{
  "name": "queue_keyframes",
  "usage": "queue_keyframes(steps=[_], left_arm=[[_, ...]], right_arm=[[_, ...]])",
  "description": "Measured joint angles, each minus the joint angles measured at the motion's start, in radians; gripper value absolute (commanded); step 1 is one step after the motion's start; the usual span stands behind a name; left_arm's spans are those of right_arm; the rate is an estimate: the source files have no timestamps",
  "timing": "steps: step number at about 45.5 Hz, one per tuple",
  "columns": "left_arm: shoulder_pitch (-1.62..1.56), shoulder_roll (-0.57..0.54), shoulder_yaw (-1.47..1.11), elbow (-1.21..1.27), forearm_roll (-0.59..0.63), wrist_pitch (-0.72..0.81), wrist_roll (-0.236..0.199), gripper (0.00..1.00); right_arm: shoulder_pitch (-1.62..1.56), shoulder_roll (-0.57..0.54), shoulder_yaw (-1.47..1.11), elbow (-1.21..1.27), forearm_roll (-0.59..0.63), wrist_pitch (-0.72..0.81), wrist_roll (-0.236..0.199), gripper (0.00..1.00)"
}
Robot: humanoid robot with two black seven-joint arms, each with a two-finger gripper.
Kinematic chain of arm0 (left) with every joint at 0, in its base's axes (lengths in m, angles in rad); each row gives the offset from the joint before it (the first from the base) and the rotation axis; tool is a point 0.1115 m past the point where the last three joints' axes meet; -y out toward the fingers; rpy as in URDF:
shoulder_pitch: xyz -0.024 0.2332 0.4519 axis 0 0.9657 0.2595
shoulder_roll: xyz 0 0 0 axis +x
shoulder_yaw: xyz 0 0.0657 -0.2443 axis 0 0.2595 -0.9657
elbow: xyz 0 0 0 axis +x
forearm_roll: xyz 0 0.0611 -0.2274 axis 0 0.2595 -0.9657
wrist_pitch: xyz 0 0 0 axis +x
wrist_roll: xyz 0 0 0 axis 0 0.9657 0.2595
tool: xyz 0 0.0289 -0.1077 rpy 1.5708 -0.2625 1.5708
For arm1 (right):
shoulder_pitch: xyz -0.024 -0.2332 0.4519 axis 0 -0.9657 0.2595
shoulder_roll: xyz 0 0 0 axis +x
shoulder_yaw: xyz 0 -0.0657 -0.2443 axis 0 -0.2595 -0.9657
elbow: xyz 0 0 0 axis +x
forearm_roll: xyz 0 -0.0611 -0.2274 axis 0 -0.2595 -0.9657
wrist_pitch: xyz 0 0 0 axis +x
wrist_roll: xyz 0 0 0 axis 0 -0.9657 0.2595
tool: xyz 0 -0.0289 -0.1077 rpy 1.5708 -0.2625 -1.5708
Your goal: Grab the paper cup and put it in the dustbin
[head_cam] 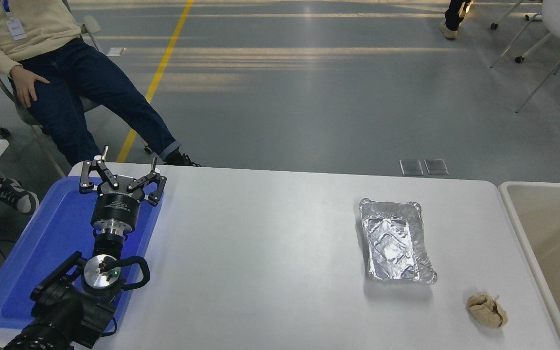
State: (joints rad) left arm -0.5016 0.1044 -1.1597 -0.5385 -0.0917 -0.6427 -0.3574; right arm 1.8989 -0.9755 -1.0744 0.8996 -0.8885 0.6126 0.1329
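Where the right arm and the cup would be looked for, along the right edge, neither shows anywhere in the head view, so nothing can be said of that gripper's jaws or of where the cup sits. Only part of the bin (513,204) is visible: its far-left corner, its rounded left rim and a slice of its beige inside, just off the table's right end; the rest is cut off by the right and bottom edges, and the part of the inside that shows holds nothing visible.

On the white table (260,253) a crumpled foil tray (396,240) lies right of centre, its long side running away from the camera. A tan paper wad (486,309) lies nearer the camera and further right, apart from the tray and close to the bin's rim.

At lower left the left arm rests over a blue tray (32,262) at the table's left end, and hides much of it. The left gripper (123,175) points away from the camera near the tray's far edge, its jaws spread wide and holding nothing.

Beyond the table a person sits on a chair at top left, cut off at the chest by the frame, one hand (26,82) on a thigh. At the top right another person's shoe (449,30) and lower leg show, the rest out of frame.
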Motion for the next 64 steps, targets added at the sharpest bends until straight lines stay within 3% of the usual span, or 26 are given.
queue_keyframes(steps=[24, 45, 64], left_arm=[[0.0, 0.0, 0.0, 0.0, 0.0, 0.0, 0.0, 1.0], [0.0, 0.0, 0.0, 0.0, 0.0, 0.0, 0.0, 1.0], [0.0, 0.0, 0.0, 0.0, 0.0, 0.0, 0.0, 1.0]], right_arm=[[-0.382, -0.001, 0.108, -0.215, -0.001, -0.193, 0.084, 0.0], [-0.738, 0.062, 0.283, -0.376, 0.029, -0.374, 0.095, 0.0], [-1.048, 0.229, 0.399, -0.632, 0.138, -0.485, 0.095, 0.0]])
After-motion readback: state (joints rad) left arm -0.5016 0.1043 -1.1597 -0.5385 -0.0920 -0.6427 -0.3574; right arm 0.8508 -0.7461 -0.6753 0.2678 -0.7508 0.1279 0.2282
